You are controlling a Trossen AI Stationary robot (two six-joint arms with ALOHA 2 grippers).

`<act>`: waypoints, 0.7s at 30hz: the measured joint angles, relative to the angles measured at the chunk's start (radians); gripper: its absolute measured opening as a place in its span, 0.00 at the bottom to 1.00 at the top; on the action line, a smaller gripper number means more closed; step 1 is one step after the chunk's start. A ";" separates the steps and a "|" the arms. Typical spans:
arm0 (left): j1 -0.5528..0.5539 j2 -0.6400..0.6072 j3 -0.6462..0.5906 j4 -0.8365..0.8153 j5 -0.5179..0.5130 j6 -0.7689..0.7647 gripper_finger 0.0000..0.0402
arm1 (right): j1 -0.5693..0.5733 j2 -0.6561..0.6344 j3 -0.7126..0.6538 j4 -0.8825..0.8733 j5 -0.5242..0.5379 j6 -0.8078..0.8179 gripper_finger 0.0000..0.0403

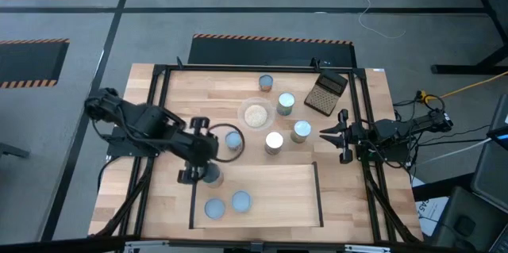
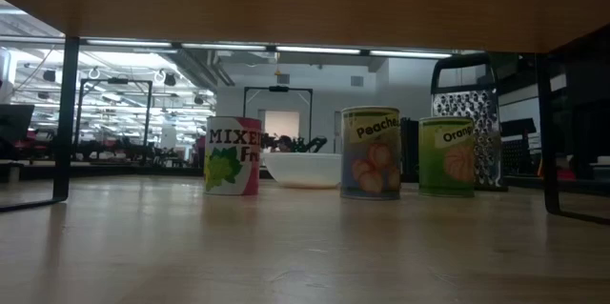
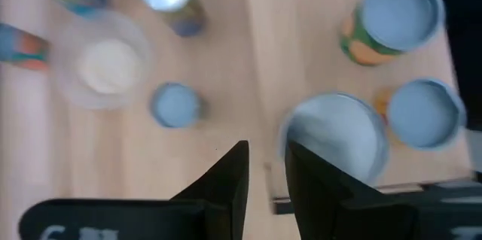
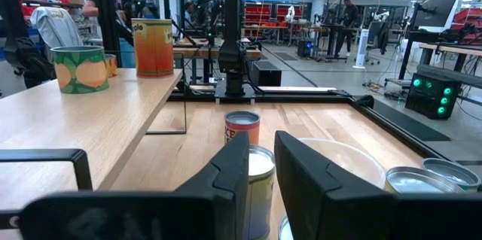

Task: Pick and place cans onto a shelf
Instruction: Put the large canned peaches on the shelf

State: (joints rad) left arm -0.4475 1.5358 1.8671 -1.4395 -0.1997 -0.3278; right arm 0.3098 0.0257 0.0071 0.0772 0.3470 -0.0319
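The shelf [image 1: 278,193] lies at the table's near edge. Three cans stand on its left part: two near the front [image 1: 214,208] [image 1: 240,201] and one [image 1: 211,175] [image 3: 335,138] at the far left corner. My left gripper [image 1: 197,172] [image 3: 267,157] hovers partly open just above and beside that corner can, with only wood showing between its fingers. Several more cans [image 1: 274,142] [image 2: 370,152] stand upright on the tabletop beyond the shelf. My right gripper [image 1: 324,133] [image 4: 261,150] waits partly open at the table's right side, pointing level toward the cans.
A clear bowl of grains [image 1: 256,114] sits among the loose cans, and a dark grater [image 1: 327,93] lies at the far right. The right half of the shelf is bare wood. Black frame bars [image 1: 159,110] run along the table's edges.
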 joint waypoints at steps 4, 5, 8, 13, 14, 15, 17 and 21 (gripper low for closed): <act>-0.040 -0.061 0.000 -0.003 -0.166 0.039 0.20 | 0.000 0.000 0.000 0.000 0.000 0.000 0.18; -0.054 -0.078 0.000 -0.003 -0.209 0.045 0.20 | 0.000 0.000 0.000 0.001 0.000 0.000 0.18; -0.088 -0.121 -0.001 -0.003 -0.302 0.051 0.20 | 0.000 0.000 0.000 0.000 0.000 0.000 0.18; -0.125 -0.237 -0.171 0.088 -0.424 0.051 0.20 | 0.000 0.000 0.000 0.000 0.000 0.000 0.18; -0.127 -0.272 -0.242 0.126 -0.433 0.051 0.20 | 0.000 0.000 0.000 0.000 0.000 0.000 0.18; -0.127 -0.309 -0.315 0.172 -0.437 0.051 0.20 | 0.000 0.000 0.000 0.000 0.000 0.000 0.18; -0.127 -0.388 -0.468 0.277 -0.438 0.055 0.20 | 0.000 0.000 0.000 0.000 0.000 0.000 0.18; -0.104 -0.537 -0.758 0.525 -0.452 0.128 0.20 | 0.000 0.000 0.000 0.000 0.000 0.000 0.18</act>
State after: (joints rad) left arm -0.5515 0.9984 1.1092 -0.9146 -0.6520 -0.1995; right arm 0.3098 0.0257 0.0071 0.0776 0.3470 -0.0315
